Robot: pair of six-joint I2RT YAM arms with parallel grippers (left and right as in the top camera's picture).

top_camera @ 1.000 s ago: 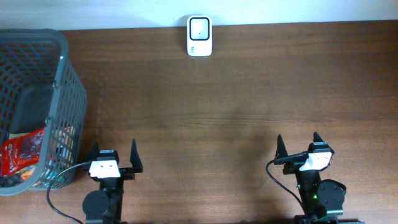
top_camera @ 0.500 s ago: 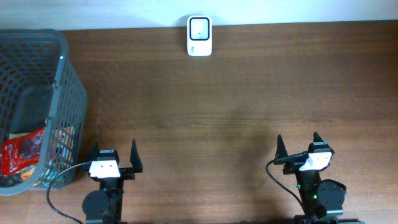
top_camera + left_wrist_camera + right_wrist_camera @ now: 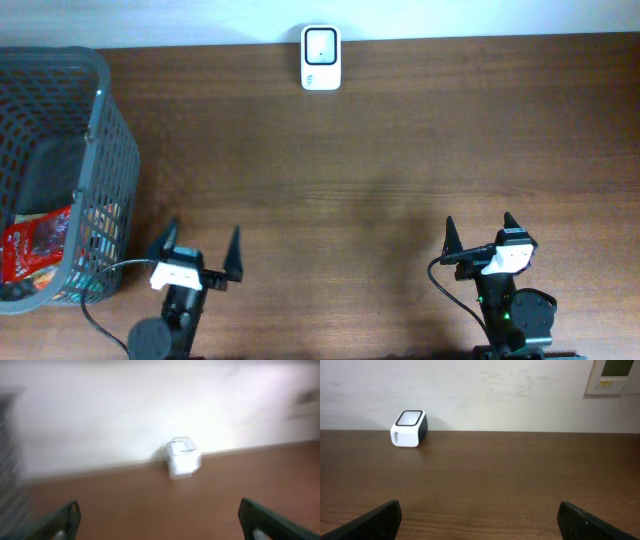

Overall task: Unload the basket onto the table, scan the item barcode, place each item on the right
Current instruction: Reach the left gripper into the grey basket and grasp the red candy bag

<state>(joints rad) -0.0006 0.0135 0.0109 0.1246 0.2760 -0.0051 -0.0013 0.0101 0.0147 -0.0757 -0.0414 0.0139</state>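
We are just starting: with left gripper [image 3: 203,240] and right gripper [image 3: 479,228] both hanging open and empty, the red packet [image 3: 35,250] is lying in the grey basket [image 3: 98,108] at left, so we are judging the left gripper must fetch it for the white scanner [image 3: 321,58].

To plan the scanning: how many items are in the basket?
2 show: a red packet at the basket's near end, and a dark item just beyond it, too unclear to name. Others may lie hidden beneath.
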